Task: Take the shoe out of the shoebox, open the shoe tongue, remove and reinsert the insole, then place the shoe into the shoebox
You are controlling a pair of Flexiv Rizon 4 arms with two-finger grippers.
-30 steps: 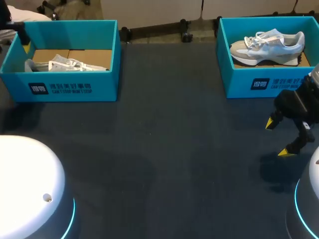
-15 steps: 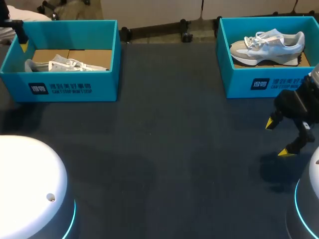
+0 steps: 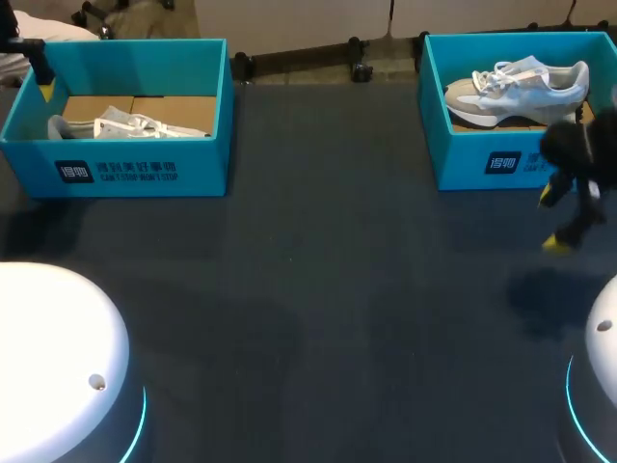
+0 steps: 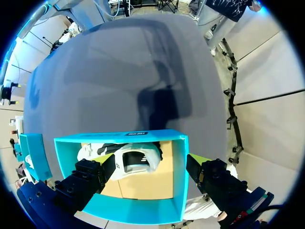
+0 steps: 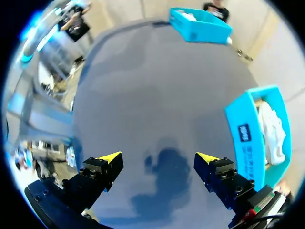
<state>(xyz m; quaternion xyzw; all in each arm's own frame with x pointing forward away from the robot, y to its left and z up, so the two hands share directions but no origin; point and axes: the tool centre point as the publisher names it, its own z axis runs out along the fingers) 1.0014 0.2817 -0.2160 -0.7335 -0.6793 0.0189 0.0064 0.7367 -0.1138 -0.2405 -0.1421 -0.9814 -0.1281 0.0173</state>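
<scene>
A teal shoebox (image 3: 145,172) at the table's far left holds a white shoe (image 3: 125,123). My left gripper (image 4: 148,160) hangs open over that box (image 4: 175,191), its yellow tips on either side of the white shoe (image 4: 136,160) without touching it. A second teal shoebox (image 3: 482,159) at the far right holds a grey-and-white sneaker (image 3: 521,89). Open and holding nothing, my right gripper (image 3: 551,220) hovers just in front of this box's front wall. In the right wrist view, the box (image 5: 248,138) and its sneaker (image 5: 274,131) lie beside the open gripper (image 5: 158,156).
Dark table cloth (image 3: 318,289) stretches between the two boxes and toward the front. Two white robot bases (image 3: 48,357) stand at the front corners. The right gripper's shadow (image 5: 167,164) falls on the cloth under it.
My right gripper has moved away from the front and slightly right, closer to the right shoebox. The left gripper and both shoes have kept still.
</scene>
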